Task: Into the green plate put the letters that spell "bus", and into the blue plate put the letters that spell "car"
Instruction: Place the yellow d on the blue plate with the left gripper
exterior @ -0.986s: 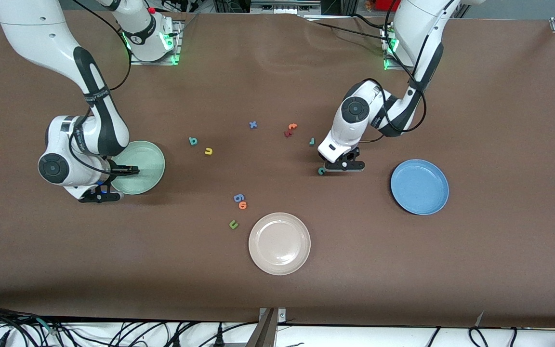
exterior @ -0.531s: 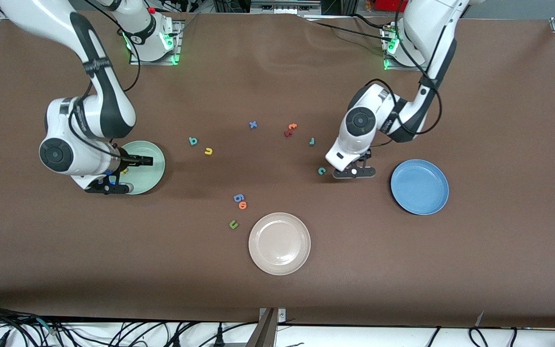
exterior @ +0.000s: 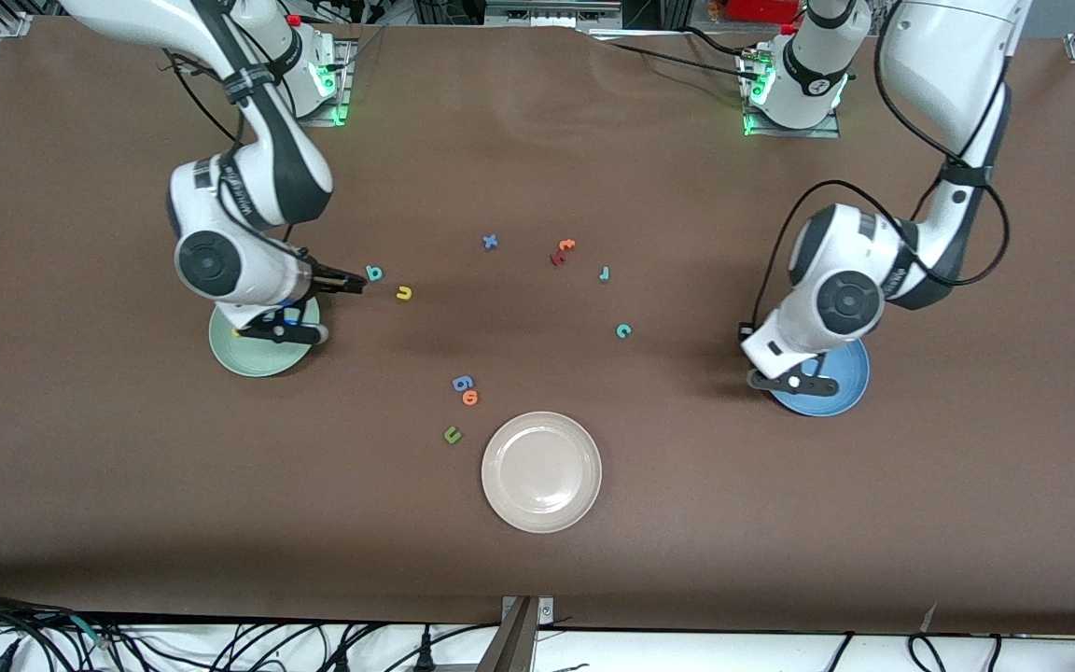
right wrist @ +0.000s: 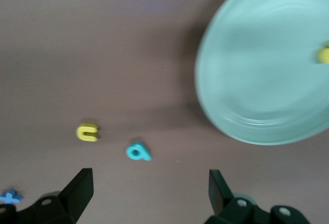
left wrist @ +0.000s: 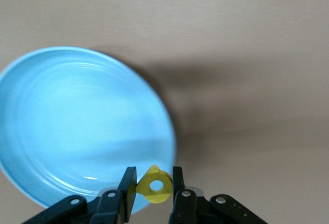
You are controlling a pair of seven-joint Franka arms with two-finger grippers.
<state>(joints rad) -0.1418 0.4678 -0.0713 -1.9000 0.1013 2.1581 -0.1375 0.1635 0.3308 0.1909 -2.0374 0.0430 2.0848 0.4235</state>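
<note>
A: right gripper (right wrist: 149,185), where is it and what are the fingers doing

B: fingers spread wide, nothing between them. It hangs over the table just off the green plate (right wrist: 257,80), on the side where the teal b (right wrist: 138,152) lies

A: so which way is the b from the fingers

B: straight ahead of the open gap, away from the green plate, a bit closer to the finger on the yellow u (right wrist: 88,132) side. The u lies just past the b, farther again from the green plate. Can't tell the b's long axis, too blurred

A: anything in the green plate yet

B: one yellow letter (right wrist: 324,54) well inside its rim, I'd guess the s. The b and u are both out on the table

A: nearer arm for the b

B: right arm, easily. My read is that it goes forward and down until the b sits between the fingers, then closes. The risk is the u being close enough to get nudged

A: left gripper (left wrist: 152,175)

B: pinching the yellow a (left wrist: 154,185) between its fingers, up in the air over the blue plate (left wrist: 61,121), right about at the plate's rim. I'd want it a bit more over the plate's middle before it lets go

A: other car letters

B: teal c (exterior: 623,330) and teal r (exterior: 604,273) lie on the table, well apart from the green plate, toward the left arm's end
</note>
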